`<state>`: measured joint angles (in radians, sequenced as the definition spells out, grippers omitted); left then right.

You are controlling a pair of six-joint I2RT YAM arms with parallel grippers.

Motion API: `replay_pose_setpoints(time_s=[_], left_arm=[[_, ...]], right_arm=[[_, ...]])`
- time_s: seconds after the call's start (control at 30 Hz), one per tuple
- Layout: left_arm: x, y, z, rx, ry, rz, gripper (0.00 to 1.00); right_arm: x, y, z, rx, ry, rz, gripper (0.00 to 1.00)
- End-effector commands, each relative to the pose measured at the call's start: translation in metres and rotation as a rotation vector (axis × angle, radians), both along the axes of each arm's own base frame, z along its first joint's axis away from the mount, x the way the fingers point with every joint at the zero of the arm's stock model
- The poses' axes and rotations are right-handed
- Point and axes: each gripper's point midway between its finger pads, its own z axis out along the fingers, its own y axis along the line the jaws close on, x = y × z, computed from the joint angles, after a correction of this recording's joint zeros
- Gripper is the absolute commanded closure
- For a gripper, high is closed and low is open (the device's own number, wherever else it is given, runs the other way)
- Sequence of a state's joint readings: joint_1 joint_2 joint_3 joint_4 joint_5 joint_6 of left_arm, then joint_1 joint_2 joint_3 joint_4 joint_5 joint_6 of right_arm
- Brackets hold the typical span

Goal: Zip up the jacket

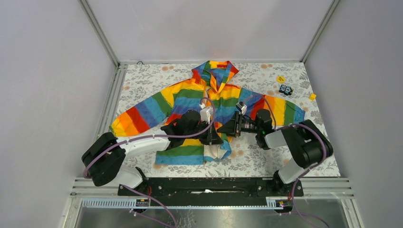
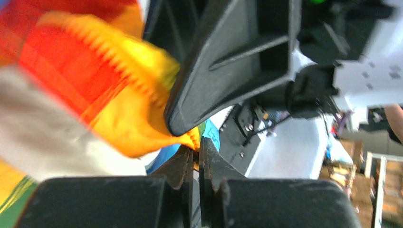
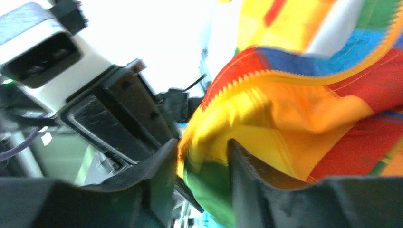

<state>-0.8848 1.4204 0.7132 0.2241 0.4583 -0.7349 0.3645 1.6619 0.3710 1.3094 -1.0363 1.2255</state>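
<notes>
Over the floral-print tabletop [image 1: 142, 78], the left gripper [image 2: 196, 147] pinches the rainbow-striped jacket [image 1: 190, 95] by a cloth tip; the right gripper [image 3: 199, 159] stands spread around a fold near the saw-toothed zipper [image 3: 294, 78].

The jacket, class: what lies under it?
The flower-patterned table cover shows all round the jacket, so the jacket lies on it. Whatever else may be beneath the fabric is covered and cannot be seen.

The left gripper [image 1: 212, 137] and right gripper [image 1: 229, 128] meet nose to nose over the lower middle of the jacket [image 1: 190, 100], blocking it, while bare table [image 1: 266, 164] lies open at lower right and upper left; a yellow disc [image 1: 280, 79], a dark block [image 1: 285, 89] and a yellow cube [image 1: 312, 96] dot the upper right.
</notes>
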Motion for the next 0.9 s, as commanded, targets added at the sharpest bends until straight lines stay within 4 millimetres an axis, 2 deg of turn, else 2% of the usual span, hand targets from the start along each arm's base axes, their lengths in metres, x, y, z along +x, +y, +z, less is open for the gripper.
replay_pose_setpoints(time_s=[0.0,0.03,0.13,0.27,0.4,0.6,0.73,0.87], left_arm=[[0.028,0.013,-0.004,0.168,-0.005,0.219,1.00],[0.031,0.015,-0.006,0.198,-0.027,0.253,1.00],[0.033,0.012,-0.010,0.240,-0.062,0.287,1.00],[0.036,0.005,-0.015,0.265,-0.060,0.303,1.00],[0.033,-0.006,-0.013,0.263,-0.070,0.283,1.00],[0.035,-0.015,-0.014,0.302,-0.103,0.277,1.00],[0.030,-0.026,-0.010,0.302,-0.117,0.258,1.00],[0.026,-0.034,-0.007,0.319,-0.143,0.249,1.00]], right_arm=[[0.022,-0.022,-0.054,-0.385,-0.003,-0.161,0.43],[0.022,-0.035,-0.064,-0.507,0.028,-0.195,0.37],[0.029,-0.059,-0.055,-0.652,-0.027,-0.298,0.22],[0.016,-0.067,-0.041,-0.661,0.006,-0.330,0.18],[0.007,-0.051,-0.025,-0.539,0.040,-0.314,0.25],[0.001,-0.022,-0.022,-0.481,0.025,-0.255,0.36],[0.002,-0.017,-0.022,-0.471,0.016,-0.261,0.44],[0.002,-0.016,-0.026,-0.462,0.015,-0.263,0.61]])
